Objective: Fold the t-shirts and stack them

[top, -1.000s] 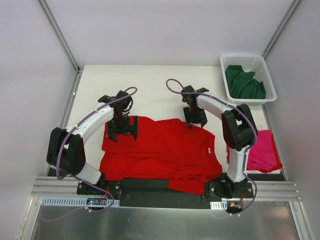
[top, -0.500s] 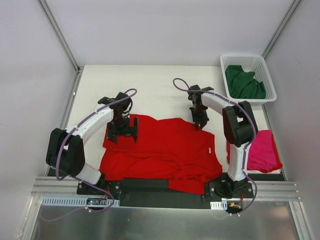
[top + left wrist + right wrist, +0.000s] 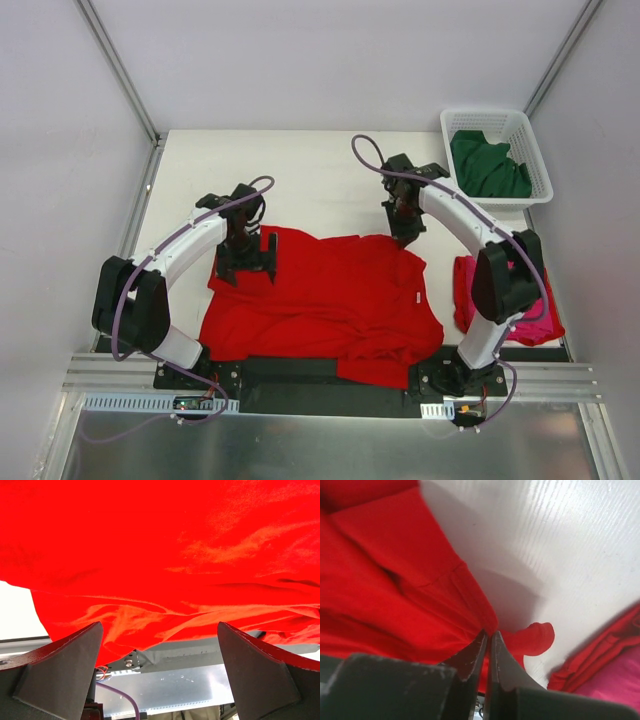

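Spreading bright red cotton t-shirt (image 3: 320,300): far corner seemingly pinched in clenched right gripper (image 3: 489,636); next, bringing it in towards near middle and releasing, splayed left gripper (image 3: 159,626) staying open.

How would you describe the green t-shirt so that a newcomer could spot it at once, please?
Look to the far right corner of the white table, where a white lattice basket stands. The dark green t-shirt lies bunched inside it. The red t-shirt and the magenta t-shirt lie on the table instead.
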Available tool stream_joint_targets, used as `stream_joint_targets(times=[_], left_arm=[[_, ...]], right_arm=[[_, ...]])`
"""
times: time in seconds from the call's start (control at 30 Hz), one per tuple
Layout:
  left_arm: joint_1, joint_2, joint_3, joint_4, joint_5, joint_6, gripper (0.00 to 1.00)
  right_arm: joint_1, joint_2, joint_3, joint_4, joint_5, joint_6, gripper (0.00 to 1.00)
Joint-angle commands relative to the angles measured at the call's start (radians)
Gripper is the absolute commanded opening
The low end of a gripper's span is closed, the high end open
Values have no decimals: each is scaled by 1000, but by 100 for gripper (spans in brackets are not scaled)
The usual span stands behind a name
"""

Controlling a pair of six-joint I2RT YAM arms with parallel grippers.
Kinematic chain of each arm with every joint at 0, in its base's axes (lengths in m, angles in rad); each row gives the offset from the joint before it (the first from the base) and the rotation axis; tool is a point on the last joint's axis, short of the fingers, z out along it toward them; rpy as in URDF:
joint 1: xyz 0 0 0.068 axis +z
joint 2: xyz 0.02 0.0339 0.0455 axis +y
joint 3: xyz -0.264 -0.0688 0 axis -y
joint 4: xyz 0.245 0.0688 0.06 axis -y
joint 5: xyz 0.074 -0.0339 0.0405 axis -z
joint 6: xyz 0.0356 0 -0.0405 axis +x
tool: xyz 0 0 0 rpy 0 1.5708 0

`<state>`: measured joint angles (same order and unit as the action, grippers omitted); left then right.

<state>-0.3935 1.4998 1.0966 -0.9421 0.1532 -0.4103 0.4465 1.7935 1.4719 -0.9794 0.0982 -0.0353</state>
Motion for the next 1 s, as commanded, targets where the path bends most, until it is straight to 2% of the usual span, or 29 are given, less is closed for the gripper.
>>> stream_joint_targets(times=[0.0,0.23,0.43,0.57,0.67,0.83,0.87,0.93,0.97], left_arm=[[-5,0,-17,14,23,-19,99],[-5,5,-17,23,34,-21,99],[-5,5,-30,26,34,-19,99],[-5,2,-37,25,32,-9,99],[-5,-4,-44,23,31,-1,99],[-5,-18,-64,20,29,4,99],[-5,-21,-67,19,29,4,99],[-5,-32,-78,17,31,5,99],[-5,-35,-83,17,31,5,99]], right_arm=[[59,-91,57,-125,34,-26,1],[181,-161,67,-228,67,3,1],[383,-200,-1,-291,15,101,1],[568,-212,-56,-288,-44,173,1],[656,-198,-91,-283,-86,210,1],[728,-163,-189,-220,-158,218,1],[741,-157,-205,-205,-169,213,4],[748,-138,-231,-165,-176,212,19],[759,-138,-237,-154,-169,212,36]])
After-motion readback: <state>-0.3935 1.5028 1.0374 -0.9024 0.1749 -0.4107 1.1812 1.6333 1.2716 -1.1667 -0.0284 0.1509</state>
